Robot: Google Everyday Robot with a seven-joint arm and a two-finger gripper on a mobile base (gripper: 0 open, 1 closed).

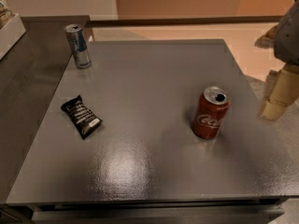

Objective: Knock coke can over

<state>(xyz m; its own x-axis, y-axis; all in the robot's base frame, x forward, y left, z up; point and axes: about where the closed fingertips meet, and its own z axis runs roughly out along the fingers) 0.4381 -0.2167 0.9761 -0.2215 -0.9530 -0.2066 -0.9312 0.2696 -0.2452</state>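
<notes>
The red coke can (pixel 210 112) stands upright on the right half of the grey table (pixel 149 92), with its silver top open. My gripper (pixel 277 97) is at the right edge of the view, just beyond the table's right edge. It is to the right of the can and apart from it, hanging below the grey arm (pixel 287 34).
A slim silver-and-blue can (pixel 78 46) stands upright at the table's far left corner. A black snack packet (pixel 81 116) lies flat on the left side. A darker counter (pixel 28 64) adjoins the table on the left, with a white box (pixel 9 31) on it.
</notes>
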